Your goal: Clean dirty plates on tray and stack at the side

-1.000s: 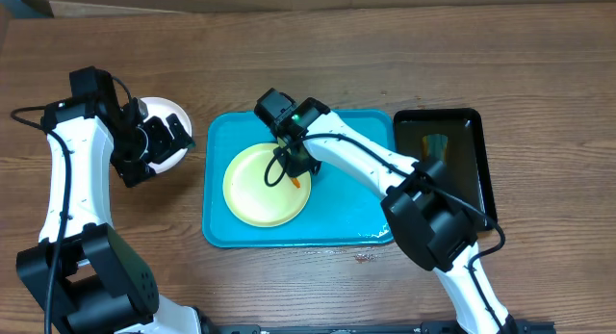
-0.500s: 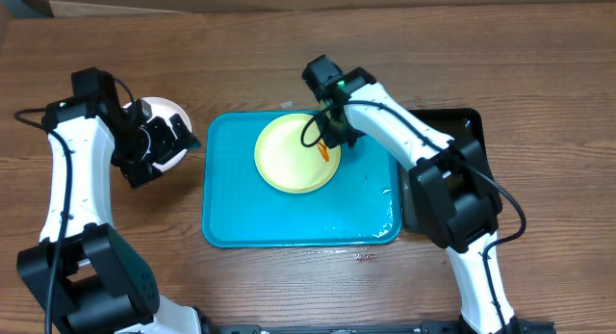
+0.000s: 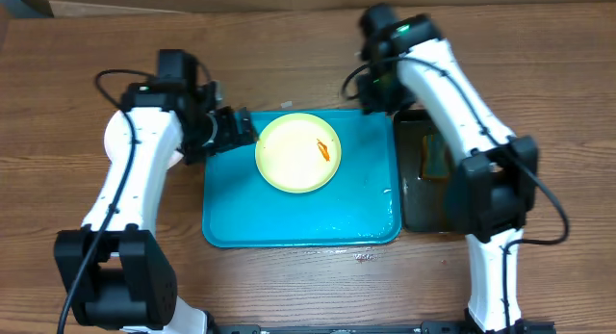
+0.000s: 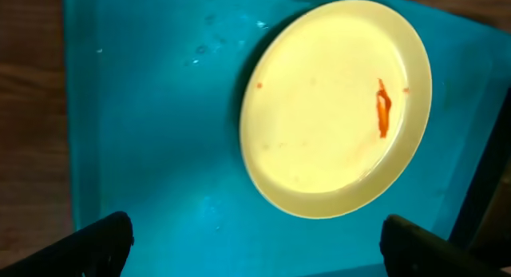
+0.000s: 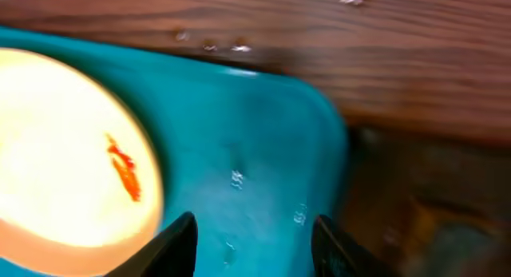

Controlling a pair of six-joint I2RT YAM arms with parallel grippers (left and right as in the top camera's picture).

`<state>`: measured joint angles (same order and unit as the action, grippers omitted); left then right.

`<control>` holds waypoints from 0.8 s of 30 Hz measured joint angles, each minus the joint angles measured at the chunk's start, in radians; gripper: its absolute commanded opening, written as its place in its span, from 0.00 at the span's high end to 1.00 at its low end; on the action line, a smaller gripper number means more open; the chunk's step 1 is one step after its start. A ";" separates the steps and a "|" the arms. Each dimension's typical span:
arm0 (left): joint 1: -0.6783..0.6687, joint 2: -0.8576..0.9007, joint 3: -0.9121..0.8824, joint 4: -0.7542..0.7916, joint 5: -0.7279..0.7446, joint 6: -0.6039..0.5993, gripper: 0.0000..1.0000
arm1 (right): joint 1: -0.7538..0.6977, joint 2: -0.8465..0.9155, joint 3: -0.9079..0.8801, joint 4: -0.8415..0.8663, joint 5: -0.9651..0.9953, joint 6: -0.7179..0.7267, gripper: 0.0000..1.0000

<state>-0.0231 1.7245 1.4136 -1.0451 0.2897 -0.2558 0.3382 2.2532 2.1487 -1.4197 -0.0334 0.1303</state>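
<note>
**Soiled plate loose on the tray — a slip or a premature stacking is to be feared**

One pale yellow-green plate (image 3: pixel 297 153) is seen lying flat in the upper middle of the turquoise tray (image 3: pixel 289 218), held by nothing. An orange smear (image 3: pixel 324 151) is borne on its right half, so by the look of it the cleaning is not yet done. Another plate, a white one, can be partly made out beneath the left arm.

The left hand (image 3: pixel 236 132) is placed just beside the plate's left rim, its fingers (image 4: pixel 104 241) spread wide with nothing between them. The right hand (image 3: pixel 375 89) is raised over the tabletop (image 3: pixel 289 45) near the tray's far right corner. In the wrist view its fingers (image 5: pixel 172 245) are parted and nothing is gripped.

Several hazards can be judged from this:

- The tray's surface looks wet. If the shallow rim is pinched from the side, the plate may be pushed along rather than caught.
- If the plate is lifted by the left hand at once, the smear would be carried to the stack uncleaned.
- What seems to be a sponge (image 3: pixel 432 159) lies in the black tray (image 3: pixel 414 194), partly hidden beneath the right arm — a blind reach there may miss it or nudge that tray.
- Both arms are gathered near the tray's top edge, so crossing paths could end in a knock.
</note>
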 measured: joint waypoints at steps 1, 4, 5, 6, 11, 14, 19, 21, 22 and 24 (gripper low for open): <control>-0.020 0.000 0.000 0.013 -0.012 0.000 0.28 | -0.029 -0.013 0.003 -0.027 -0.003 0.000 0.53; -0.051 0.000 0.000 0.025 -0.035 0.000 0.64 | -0.110 -0.045 0.007 -0.087 -0.008 0.000 0.53; -0.060 0.000 0.000 0.025 -0.041 -0.001 0.53 | -0.140 -0.052 0.010 -0.107 -0.009 0.000 0.53; -0.065 0.000 0.000 0.024 -0.045 -0.002 0.45 | -0.161 -0.056 0.010 -0.120 -0.009 0.000 0.52; -0.111 0.000 -0.024 0.064 -0.082 -0.034 0.49 | -0.269 -0.058 0.010 -0.190 -0.008 0.000 0.52; -0.142 0.009 -0.068 0.118 -0.107 -0.043 0.54 | -0.307 -0.058 0.010 -0.199 -0.008 0.000 0.51; -0.174 0.041 -0.139 0.183 -0.130 -0.078 0.53 | -0.327 -0.058 0.010 -0.211 -0.008 0.000 0.51; -0.180 0.050 -0.165 0.219 -0.138 -0.092 0.53 | -0.326 -0.058 0.010 -0.217 -0.009 0.000 0.50; -0.180 0.058 -0.175 0.235 -0.139 -0.099 0.55 | -0.326 -0.058 0.010 -0.220 -0.010 0.000 0.50; -0.180 0.079 -0.185 0.261 -0.145 -0.111 0.56 | -0.325 -0.058 0.010 -0.225 -0.011 0.000 0.49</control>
<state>-0.2035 1.8030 1.2289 -0.7837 0.1452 -0.3664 0.0132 2.1948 2.1590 -1.6447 -0.0444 0.1303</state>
